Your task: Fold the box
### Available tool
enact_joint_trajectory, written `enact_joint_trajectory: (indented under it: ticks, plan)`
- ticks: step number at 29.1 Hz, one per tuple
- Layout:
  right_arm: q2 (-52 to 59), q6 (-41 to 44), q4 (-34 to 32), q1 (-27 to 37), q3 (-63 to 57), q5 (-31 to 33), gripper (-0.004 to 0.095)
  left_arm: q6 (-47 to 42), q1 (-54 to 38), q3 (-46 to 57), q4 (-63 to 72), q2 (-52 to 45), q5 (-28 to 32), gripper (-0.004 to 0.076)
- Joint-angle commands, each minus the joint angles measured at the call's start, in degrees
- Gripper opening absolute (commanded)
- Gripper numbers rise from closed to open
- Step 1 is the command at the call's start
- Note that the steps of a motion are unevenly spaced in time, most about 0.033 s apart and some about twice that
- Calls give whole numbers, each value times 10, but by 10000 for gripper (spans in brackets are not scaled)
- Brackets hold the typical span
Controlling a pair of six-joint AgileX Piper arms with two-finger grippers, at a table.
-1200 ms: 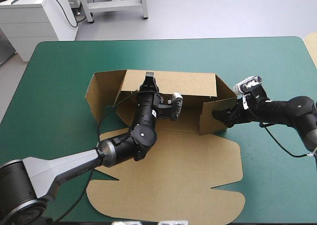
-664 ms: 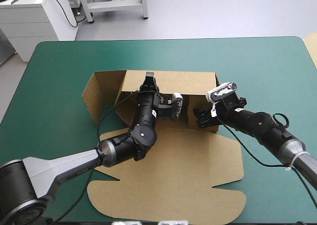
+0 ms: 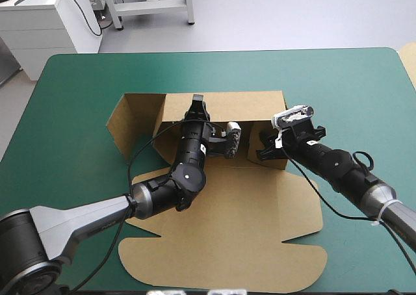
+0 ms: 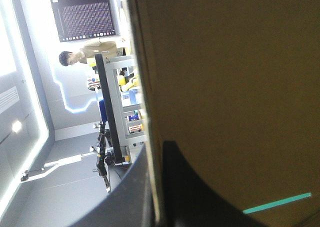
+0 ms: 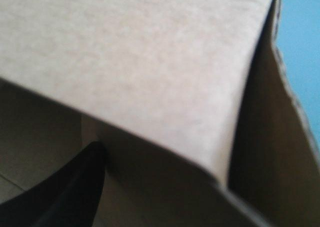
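Item: box (image 3: 234, 230), brown, placed mid-table on teal-green cover (image 3: 338, 80); rear wall raised, lid laid flat. Left gripper (image 3: 196, 104): clamped onto rear wall. Right gripper (image 3: 262, 149): set inside right end; partly open.

You get clear passage over the bare teal-green cover (image 3: 227, 71) beyond the box's (image 3: 227, 217) raised back wall, but the right arm blocks its right side (the flat near panel lies low too). Inside, the left gripper (image 3: 197, 102) and right gripper (image 3: 262, 150) crowd the walls.
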State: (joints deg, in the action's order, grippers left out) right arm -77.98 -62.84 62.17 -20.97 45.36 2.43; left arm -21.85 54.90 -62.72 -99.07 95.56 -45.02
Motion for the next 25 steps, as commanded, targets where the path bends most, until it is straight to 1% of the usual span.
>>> enact_joint_trajectory:
  ticks: [1,4,6,7,9,11,14,15,17,18,22,23,25]
  plan:
    - [20,-11,1,1,16,-35,-21,0,2,-13,-32,-20,-1,-8]
    - [20,-13,1,1,16,-32,-19,0,2,-13,-32,-20,-1,-8]
    - [20,-37,0,1,16,-14,2,0,2,-13,-32,-20,-1,-8]
    - [20,-47,0,1,16,-1,31,0,2,-13,-32,-20,-1,-8]
    - [20,-53,0,1,19,26,123,0,2,-13,-32,-20,0,-8]
    - [20,-52,0,1,19,39,288,0,2,-13,-32,-20,0,-8]
    - [20,-32,0,1,19,38,611,0,2,-13,-32,-20,-3,-8]
    - [21,-25,0,1,19,37,704,0,2,-13,-32,-20,-4,-8]
    - [27,-24,0,1,19,37,816,0,2,-13,-32,-20,-5,-8]
    - [34,-24,0,1,19,37,839,0,2,-13,-32,-20,-8,-8]
    - [69,-6,-3,1,17,50,836,0,2,-13,-32,-20,-15,-8]
    - [79,3,-13,1,17,57,836,0,2,-13,-32,-20,-18,-8]
    - [95,57,-59,1,16,68,836,0,2,-13,-32,-20,-27,-8]
